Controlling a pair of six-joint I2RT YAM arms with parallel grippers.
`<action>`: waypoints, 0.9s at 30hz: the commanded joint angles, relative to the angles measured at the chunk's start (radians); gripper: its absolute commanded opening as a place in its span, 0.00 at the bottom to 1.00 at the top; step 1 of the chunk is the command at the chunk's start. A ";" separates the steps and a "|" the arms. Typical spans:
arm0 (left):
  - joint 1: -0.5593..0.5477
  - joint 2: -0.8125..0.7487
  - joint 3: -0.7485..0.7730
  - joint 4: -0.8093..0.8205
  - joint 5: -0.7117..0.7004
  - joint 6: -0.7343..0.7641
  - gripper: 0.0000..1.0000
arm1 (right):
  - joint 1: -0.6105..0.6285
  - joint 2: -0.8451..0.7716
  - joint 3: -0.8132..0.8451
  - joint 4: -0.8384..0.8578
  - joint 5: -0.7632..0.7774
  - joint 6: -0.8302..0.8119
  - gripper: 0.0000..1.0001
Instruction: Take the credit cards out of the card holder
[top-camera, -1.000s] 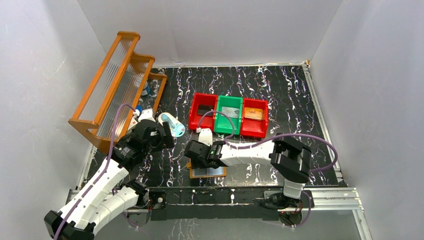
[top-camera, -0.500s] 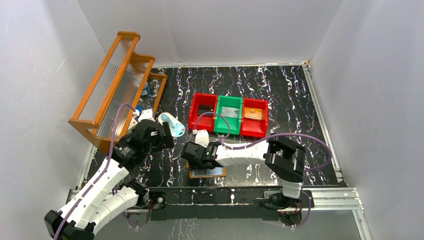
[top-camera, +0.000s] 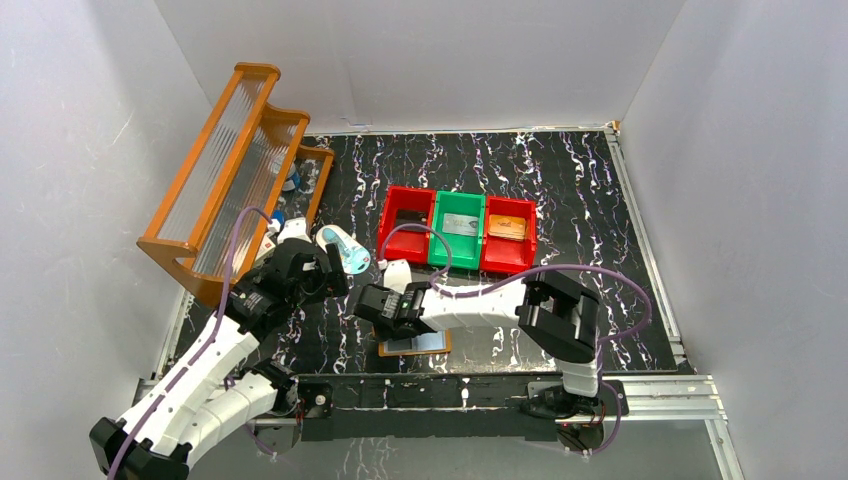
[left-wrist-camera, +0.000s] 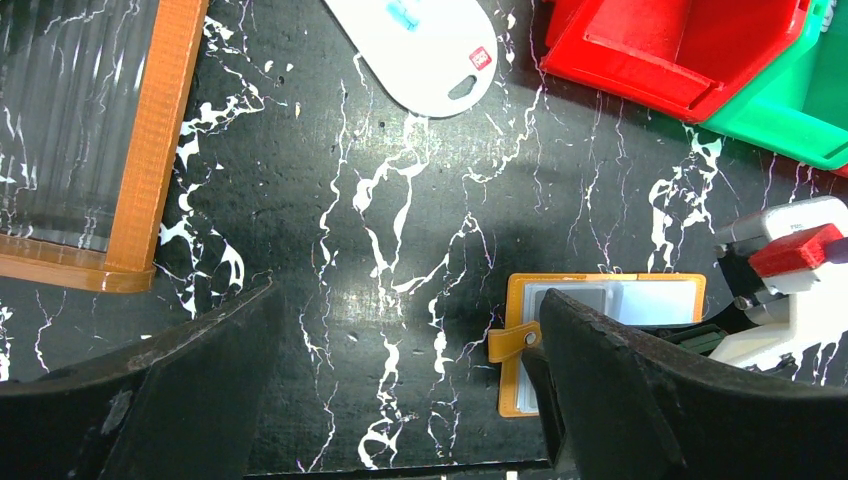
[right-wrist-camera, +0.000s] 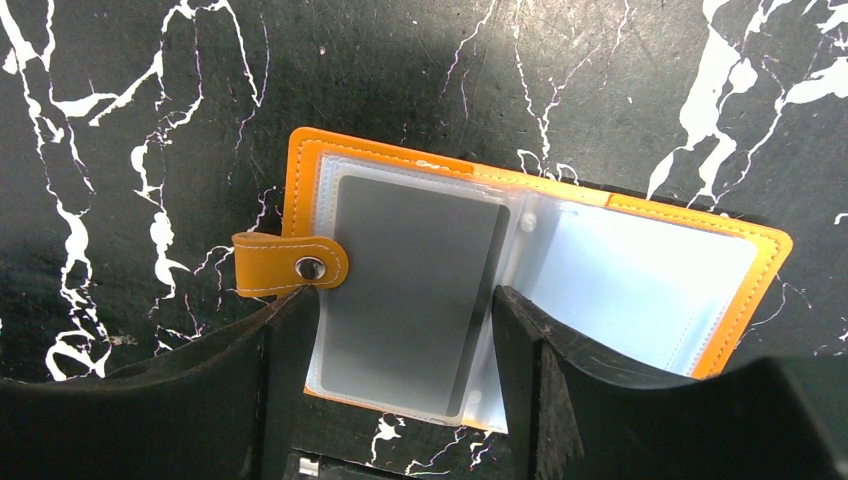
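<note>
The orange card holder (right-wrist-camera: 305, 165) lies open and flat on the black marbled table near the front edge (top-camera: 424, 348). Its strap tab (right-wrist-camera: 285, 268) points left. A grey credit card (right-wrist-camera: 410, 290) sits inside the left clear pocket; the right pocket (right-wrist-camera: 640, 285) looks pale blue. My right gripper (right-wrist-camera: 405, 375) hovers over the holder, open, its fingers (right-wrist-camera: 280, 380) straddling the pocket with the grey card. My left gripper (left-wrist-camera: 410, 400) is wide open over bare table to the left of the holder (left-wrist-camera: 520, 375), with one finger hiding part of it.
A row of bins stands behind the holder: red (top-camera: 385, 225), green (top-camera: 436, 235) and red (top-camera: 507, 262), with flat items in them. A pale blue-and-white oval item (left-wrist-camera: 415, 45) lies to the left. A wooden rack (top-camera: 225, 170) fills the far left.
My right gripper has slid a little to the left over the card holder, jaws unchanged. The left arm and the holder have stayed still.
</note>
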 joint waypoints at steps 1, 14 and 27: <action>0.005 0.003 0.006 -0.009 -0.013 0.001 0.98 | 0.007 0.049 0.024 -0.059 0.021 0.025 0.72; 0.005 0.017 0.001 0.009 0.034 0.018 0.98 | -0.082 -0.161 -0.346 0.472 -0.254 0.037 0.58; 0.005 0.044 -0.139 0.235 0.535 -0.026 0.96 | -0.185 -0.237 -0.613 0.819 -0.443 0.141 0.59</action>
